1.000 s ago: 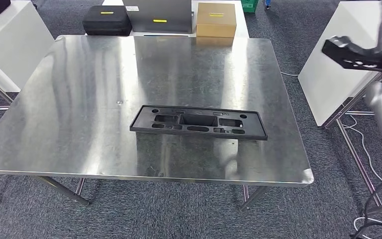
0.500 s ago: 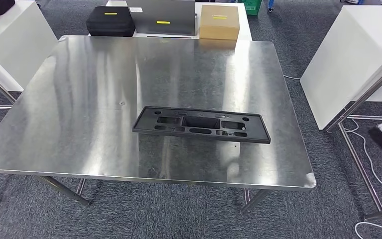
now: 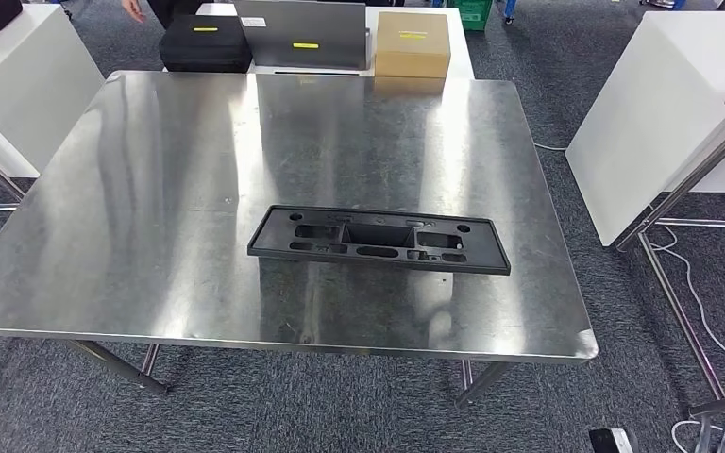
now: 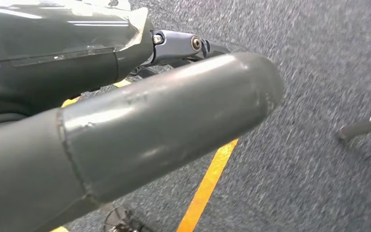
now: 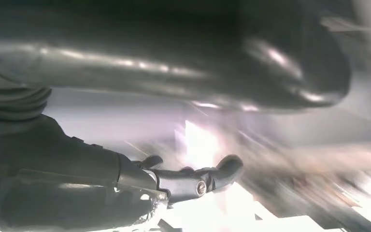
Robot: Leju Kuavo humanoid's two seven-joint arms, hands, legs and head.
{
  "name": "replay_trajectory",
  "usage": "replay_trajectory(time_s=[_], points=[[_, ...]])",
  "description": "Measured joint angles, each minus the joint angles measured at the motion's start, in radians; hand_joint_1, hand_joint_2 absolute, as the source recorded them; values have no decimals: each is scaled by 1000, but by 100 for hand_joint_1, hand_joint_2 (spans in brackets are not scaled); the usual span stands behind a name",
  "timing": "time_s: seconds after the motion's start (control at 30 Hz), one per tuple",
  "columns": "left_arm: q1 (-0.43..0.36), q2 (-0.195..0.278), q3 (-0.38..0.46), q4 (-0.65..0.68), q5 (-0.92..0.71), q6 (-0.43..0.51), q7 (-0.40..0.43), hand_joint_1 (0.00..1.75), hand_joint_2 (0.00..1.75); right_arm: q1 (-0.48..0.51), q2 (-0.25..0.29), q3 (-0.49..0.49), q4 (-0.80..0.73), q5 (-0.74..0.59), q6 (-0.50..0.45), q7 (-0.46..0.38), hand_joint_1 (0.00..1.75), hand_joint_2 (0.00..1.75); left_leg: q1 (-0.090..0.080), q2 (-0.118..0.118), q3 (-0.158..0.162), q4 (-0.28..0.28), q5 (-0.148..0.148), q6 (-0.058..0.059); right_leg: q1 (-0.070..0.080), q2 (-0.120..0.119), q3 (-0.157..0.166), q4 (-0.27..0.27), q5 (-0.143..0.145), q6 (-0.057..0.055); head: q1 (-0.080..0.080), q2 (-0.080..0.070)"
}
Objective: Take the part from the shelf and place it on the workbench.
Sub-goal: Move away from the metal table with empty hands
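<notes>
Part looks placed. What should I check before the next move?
1. Black rectangular plastic part lies flat on the shiny steel workbench: ok.
2. Part sits wholly inside the workbench edges: ok.
3. Left robot hand holds nothing, over grey carpet: ok.
4. Right robot hand empty: ok.
5. Person's hand beyond the far edge, away from the part: ok.
</notes>
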Motion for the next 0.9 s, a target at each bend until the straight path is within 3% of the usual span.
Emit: replay_trajectory(time_s=[0.13,0.23,0.33,0.6,0.9], points=[[2,20,-15,0,-31,-46,33,0,0,-5,-54,-171,355,-26,15,232,0,0,-3,1,5,0,-3,3,-2,1,12,0,-2,3,0,0],[2,36,-28,0,-55,-66,55,0,0,2,-77,-198,520,20,67,390,0,0,-4,4,7,0,-4,3,-3,5,16,0,-2,3,0,0],[2,48,-47,0,-86,-75,84,0,0,0,-83,-216,617,22,138,489,0,0,-4,5,8,0,-4,2,-3,5,16,0,-3,3,0,0],[4,75,-88,0,-135,-91,133,0,0,-3,-75,-226,719,26,203,508,0,0,-4,5,9,0,-6,1,-3,6,17,0,-3,3,0,0],[5,90,-116,0,-161,-127,127,0,0,-7,-74,-230,746,11,220,501,0,0,-4,5,10,0,-6,2,-4,6,17,0,-3,3,0,0]])
